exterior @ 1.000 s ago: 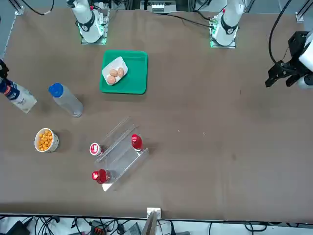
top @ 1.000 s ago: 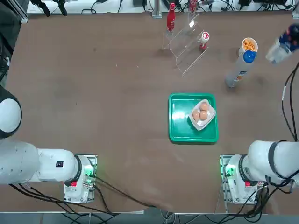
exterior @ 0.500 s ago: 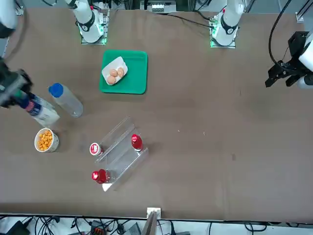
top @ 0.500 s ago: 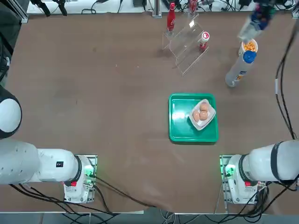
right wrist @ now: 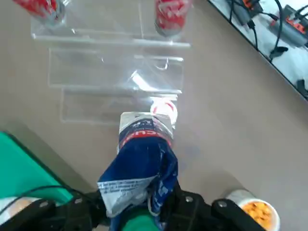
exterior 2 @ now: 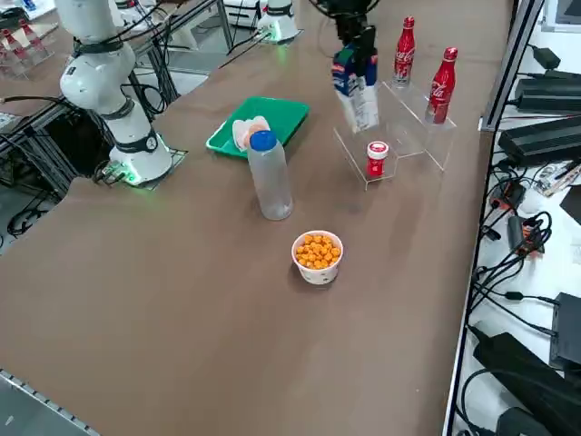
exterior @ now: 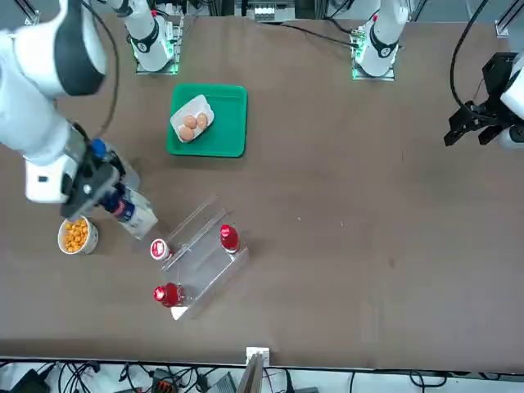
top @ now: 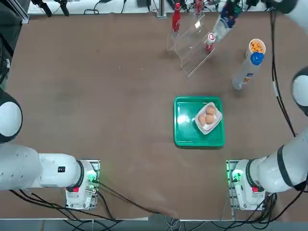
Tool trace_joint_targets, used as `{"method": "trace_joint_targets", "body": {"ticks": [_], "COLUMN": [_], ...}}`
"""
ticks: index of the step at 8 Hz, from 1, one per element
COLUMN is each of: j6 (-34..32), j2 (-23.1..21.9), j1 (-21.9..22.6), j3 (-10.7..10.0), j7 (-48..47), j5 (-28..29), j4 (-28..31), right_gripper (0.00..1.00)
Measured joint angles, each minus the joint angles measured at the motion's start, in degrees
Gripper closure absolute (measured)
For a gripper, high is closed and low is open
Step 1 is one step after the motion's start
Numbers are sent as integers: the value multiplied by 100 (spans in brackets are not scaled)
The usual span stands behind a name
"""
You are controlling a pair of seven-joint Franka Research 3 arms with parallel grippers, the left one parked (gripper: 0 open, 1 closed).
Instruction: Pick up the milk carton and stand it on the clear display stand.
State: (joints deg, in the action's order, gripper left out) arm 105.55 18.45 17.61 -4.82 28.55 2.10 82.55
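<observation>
The milk carton [top: 223, 25], dark blue on top and white below, hangs tilted in the air with my right gripper [top: 231, 9] shut on its crumpled top. It hovers by the right end of the clear display stand [top: 192, 45], just over a small red can [top: 210, 40]. The front view has the carton [exterior: 136, 216] under the gripper [exterior: 102, 192], beside the stand [exterior: 201, 258]. From the right side the carton [exterior 2: 356, 89] hangs before the stand [exterior 2: 399, 123]. In the wrist view the carton [right wrist: 144, 163] fills the gap between my fingers [right wrist: 192, 207], with the stand [right wrist: 115, 72] beyond.
Two red bottles [top: 176, 18] [top: 198, 6] stand on the stand's far steps. A tall white bottle with a blue cap [top: 246, 70] and a cup of orange snacks [top: 256, 46] stand to the right of it. A green tray [top: 185, 130] with eggs lies nearer the robot.
The right arm has swung the held carton from over the table's right part, past the snack cup, leftward to the stand's right end. Nothing else has moved.
</observation>
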Motion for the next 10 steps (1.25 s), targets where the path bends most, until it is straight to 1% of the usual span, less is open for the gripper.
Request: {"method": "trace_joint_targets", "body": {"ticks": [2,3,5,10], "j6": [-12,-15,-9,106], "j2": [439,565,798,1461], "j1": [329,435,540,723], "j3": [-5,-10,-20,-30], "j7": [-556,-665,-751,-1234], "j5": [9,9,11,12], "j4": [-397,-463,-582,-1192], "right_gripper": [65,64,63,63]}}
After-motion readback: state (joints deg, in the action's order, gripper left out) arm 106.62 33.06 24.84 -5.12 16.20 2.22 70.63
